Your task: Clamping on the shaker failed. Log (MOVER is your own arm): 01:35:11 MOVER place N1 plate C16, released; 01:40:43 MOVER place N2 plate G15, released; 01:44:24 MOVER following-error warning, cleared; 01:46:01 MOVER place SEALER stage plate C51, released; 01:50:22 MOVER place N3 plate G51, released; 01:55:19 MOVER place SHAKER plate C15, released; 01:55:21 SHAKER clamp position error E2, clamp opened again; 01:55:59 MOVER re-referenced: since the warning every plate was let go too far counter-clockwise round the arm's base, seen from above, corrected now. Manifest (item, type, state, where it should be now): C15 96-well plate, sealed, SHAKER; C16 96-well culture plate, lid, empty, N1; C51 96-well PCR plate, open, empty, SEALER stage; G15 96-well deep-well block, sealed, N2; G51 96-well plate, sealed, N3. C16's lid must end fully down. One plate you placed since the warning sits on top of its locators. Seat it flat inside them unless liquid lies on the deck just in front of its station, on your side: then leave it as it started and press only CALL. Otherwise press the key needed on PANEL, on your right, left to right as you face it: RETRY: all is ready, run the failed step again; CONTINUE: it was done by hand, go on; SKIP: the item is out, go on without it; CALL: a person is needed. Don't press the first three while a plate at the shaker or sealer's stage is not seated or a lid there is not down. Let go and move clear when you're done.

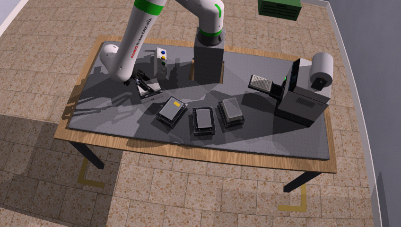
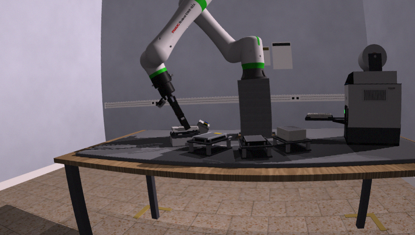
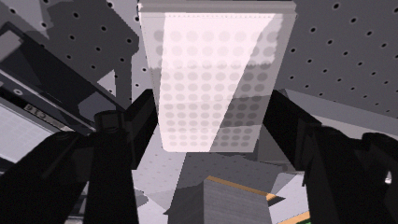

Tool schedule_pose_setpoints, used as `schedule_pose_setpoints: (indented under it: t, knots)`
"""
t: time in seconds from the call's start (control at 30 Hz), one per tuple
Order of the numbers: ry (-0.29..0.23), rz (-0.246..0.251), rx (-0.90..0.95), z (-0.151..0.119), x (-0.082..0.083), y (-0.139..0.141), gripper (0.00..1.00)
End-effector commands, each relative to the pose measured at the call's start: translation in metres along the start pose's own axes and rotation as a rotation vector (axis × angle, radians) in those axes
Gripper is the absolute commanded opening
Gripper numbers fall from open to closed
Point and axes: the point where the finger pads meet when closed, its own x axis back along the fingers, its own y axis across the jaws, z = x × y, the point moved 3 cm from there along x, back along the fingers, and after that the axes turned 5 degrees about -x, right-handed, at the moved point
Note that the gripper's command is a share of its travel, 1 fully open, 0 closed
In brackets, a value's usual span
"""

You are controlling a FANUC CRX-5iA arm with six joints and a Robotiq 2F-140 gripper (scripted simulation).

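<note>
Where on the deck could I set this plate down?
Bare deck lies between the deep-well block and the sealer, and along the front edge before the three nests. It is crowded around the claw, shaker and panel.

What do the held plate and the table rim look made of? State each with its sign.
Plate, in the gripper: likely translucent plastic under a sealing film; wells show through faintly. Table rim: wood or wood veneer, matte; streaked brown grain.

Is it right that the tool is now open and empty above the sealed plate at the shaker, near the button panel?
Not quite. The tool is not open and empty: it is shut on the sealed plate, its dark fingers pressing both long sides, as the wrist view shows. The rest holds: this is at the shaker, near the button panel.
</note>
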Motion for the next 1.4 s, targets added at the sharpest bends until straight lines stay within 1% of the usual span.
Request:
schedule_pose_setpoints:
  t: [0.0, 1.37]
  knots:
    - [0.002, 0.0, 0.0, 0.001, -0.0001, -0.0002, 0.1]
    - [0.002, 0.0, 0.0, 0.0043, -0.0072, -0.0005, 0.1]
